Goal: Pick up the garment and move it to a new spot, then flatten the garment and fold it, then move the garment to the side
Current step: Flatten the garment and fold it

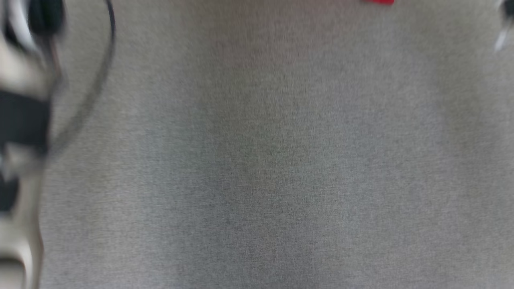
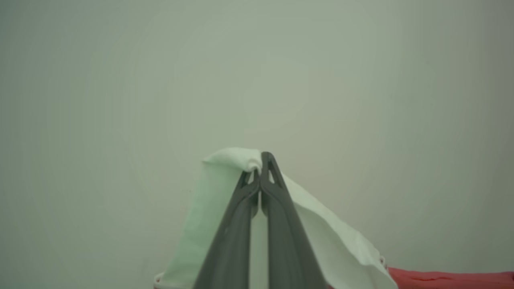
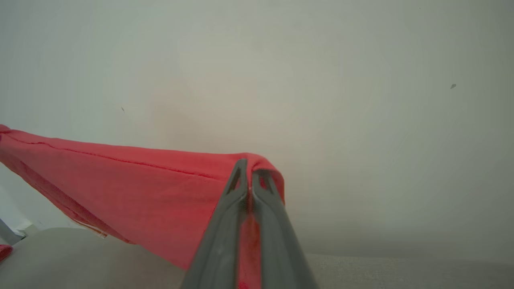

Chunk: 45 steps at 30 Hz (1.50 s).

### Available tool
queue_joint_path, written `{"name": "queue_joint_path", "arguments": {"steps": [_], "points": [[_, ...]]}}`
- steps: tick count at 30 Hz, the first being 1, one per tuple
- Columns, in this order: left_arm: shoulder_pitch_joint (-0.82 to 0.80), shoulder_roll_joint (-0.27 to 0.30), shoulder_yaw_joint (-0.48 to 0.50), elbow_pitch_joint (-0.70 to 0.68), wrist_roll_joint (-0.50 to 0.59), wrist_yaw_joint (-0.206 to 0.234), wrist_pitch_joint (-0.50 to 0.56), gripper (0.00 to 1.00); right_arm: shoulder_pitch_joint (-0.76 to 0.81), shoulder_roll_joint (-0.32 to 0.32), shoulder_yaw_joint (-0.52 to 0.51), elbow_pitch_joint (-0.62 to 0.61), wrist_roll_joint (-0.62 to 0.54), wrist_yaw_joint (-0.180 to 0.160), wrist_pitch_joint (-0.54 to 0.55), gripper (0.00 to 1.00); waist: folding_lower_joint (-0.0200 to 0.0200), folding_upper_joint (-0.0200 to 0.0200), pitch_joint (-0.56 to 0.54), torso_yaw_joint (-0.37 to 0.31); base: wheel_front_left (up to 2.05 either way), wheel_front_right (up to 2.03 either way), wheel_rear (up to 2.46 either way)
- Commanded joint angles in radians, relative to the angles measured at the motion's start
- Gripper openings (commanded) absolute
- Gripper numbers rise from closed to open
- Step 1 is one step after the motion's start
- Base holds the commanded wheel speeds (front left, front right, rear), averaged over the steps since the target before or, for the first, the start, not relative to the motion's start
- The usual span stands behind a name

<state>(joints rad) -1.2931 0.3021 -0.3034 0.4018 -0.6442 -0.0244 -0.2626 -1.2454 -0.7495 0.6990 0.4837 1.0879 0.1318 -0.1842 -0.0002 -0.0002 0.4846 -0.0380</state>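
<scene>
The left tool (image 2: 261, 162) has its two dark fingers pressed together, pinching a fold of pale, whitish cloth (image 2: 209, 208) right at the tips. That cloth drapes down on both sides of the fingers. At the lower right of the left wrist view it runs to a strip of red fabric (image 2: 449, 279) along the bottom edge. The pale cloth looks like a white part of the same piece, though the seam between the two is too small to tell. The right tool (image 3: 249, 166) is likewise pressed together, nipping the red garment (image 3: 140, 180) at a corner, with red cloth wrapped over and between its fingertips. From that pinch a stitched hem stretches away taut to the left of the right wrist view, and the rest of the fabric hangs below it. So the garment is lifted clear of the grey, cloth-covered counter (image 3: 401, 273), gripped at two points and spread between them in front of a plain pale wall (image 2: 321, 80). The head view is blurred only at the arms. It looks down on bare grey counter (image 1: 281, 180), with a sliver of red (image 1: 379, 1) toward the counter's far edge. A pale forearm with a dark band (image 1: 20, 120) and a thin dark cable (image 1: 108, 40) are over the counter's left side.
</scene>
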Motion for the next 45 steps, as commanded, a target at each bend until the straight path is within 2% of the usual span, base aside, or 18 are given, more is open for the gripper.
{"name": "queue_joint_path", "arguments": {"steps": [1, 8, 12, 15, 20, 24, 30, 35, 36, 45], "points": [[0.044, 0.013, 0.005, -0.03, -0.001, 0.011, -0.003, 0.0, 0.04, -0.006, -0.001, -0.011, 0.015, -0.002, -0.009, 0.0, 0.0002, 0.0002, -0.064, 0.013, 0.0, 0.0, 0.0], [0.528, 0.099, 0.028, -0.398, -0.029, 0.141, 0.068, 0.0, 0.389, -0.077, -0.035, -0.17, 0.047, -0.002, -0.059, 0.0, 0.0002, 0.0002, -0.131, 0.002, 0.0, 0.0, 0.0], [0.75, 0.12, 0.038, -0.555, -0.045, 0.206, 0.083, 0.0, 0.577, -0.088, -0.076, -0.23, 0.038, -0.002, -0.072, 0.0, 0.0002, 0.0002, -0.159, 0.002, 0.0, 0.0, 0.0], [0.892, 0.119, 0.054, -0.625, -0.068, 0.245, 0.077, 0.0, 0.692, -0.067, -0.124, -0.261, 0.042, -0.002, -0.074, 0.0, 0.0002, 0.0002, -0.184, 0.0, 0.0, 0.0, 0.0], [1.099, 0.088, 0.071, -0.652, -0.107, 0.278, 0.046, 0.0, 0.876, -0.019, -0.205, -0.275, 0.03, -0.002, -0.079, 0.0, 0.0002, 0.0002, -0.231, 0.001, 0.0, 0.0, 0.0], [1.237, 0.05, 0.063, -0.623, -0.121, 0.289, 0.021, 0.0, 1.005, 0.021, -0.263, -0.277, 0.016, -0.002, -0.079, 0.0, 0.0002, 0.0002, -0.263, 0.009, 0.0, 0.0, 0.0], [1.379, -0.014, 0.072, -0.549, -0.137, 0.266, 0.002, 0.0, 1.174, 0.052, -0.32, -0.275, -0.033, -0.002, -0.069, 0.0, 0.0002, 0.0002, -0.306, 0.037, 0.0, 0.0, 0.0], [1.42, -0.038, 0.062, -0.487, -0.132, 0.232, -0.003, 0.0, 1.271, 0.069, -0.363, -0.28, -0.066, -0.002, -0.056, 0.0, 0.0002, 0.0002, -0.325, 0.053, 0.0, 0.0, 0.0], [1.436, -0.052, 0.052, -0.455, -0.128, 0.22, -0.002, 0.0, 1.32, 0.089, -0.384, -0.281, -0.066, -0.002, -0.045, 0.0, 0.0002, 0.0002, -0.336, 0.059, 0.0, 0.0, 0.0], [1.495, -0.08, 0.018, -0.391, -0.113, 0.192, -0.003, 0.0, 1.46, 0.131, -0.494, -0.287, -0.109, -0.002, 0.012, 0.0, 0.0002, 0.0002, -0.348, 0.067, 0.0, 0.0, 0.0]]}}
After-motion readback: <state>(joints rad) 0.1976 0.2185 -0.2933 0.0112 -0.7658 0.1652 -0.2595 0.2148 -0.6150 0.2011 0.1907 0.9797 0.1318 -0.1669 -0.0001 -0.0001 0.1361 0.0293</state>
